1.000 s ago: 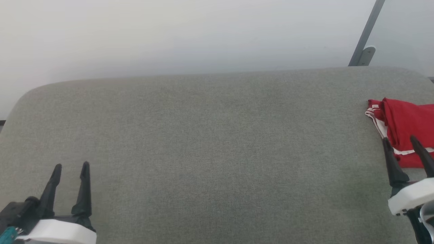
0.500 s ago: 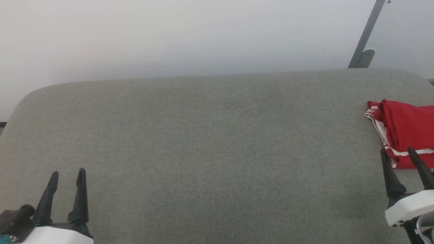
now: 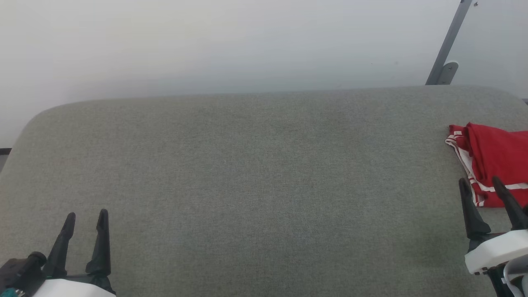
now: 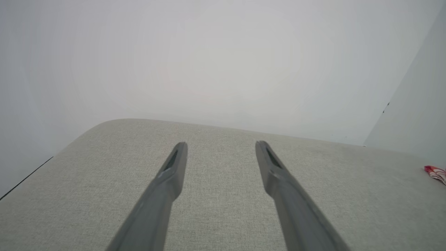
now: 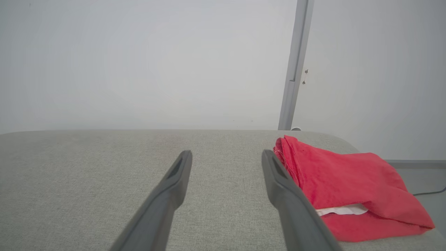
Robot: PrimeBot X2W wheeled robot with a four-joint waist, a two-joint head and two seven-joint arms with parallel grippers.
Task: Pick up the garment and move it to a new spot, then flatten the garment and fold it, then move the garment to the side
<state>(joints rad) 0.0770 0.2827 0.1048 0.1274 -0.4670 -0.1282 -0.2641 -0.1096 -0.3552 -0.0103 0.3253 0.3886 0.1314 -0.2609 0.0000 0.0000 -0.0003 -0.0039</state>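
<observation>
The garment [image 3: 497,161] is a folded red shirt with white trim, lying at the far right edge of the grey padded table [image 3: 264,181]. In the right wrist view the garment [image 5: 348,184] sits just right of my right finger. My right gripper [image 3: 480,183] stands open at the lower right, its fingertips at the garment's near edge, with nothing between them. My left gripper [image 3: 86,216] is open at the lower left, far from the garment, and holds nothing. The left wrist view catches a red-and-white corner of the garment [image 4: 435,172] at its right edge.
A pale wall runs behind the table. A grey metal post [image 3: 447,45] with a bracket rises at the back right, also seen as the post [image 5: 294,69] in the right wrist view. The table's corners are rounded.
Both grippers have drawn back toward the near edge. The right one still reaches over the garment's near part. The garment lies as before.
</observation>
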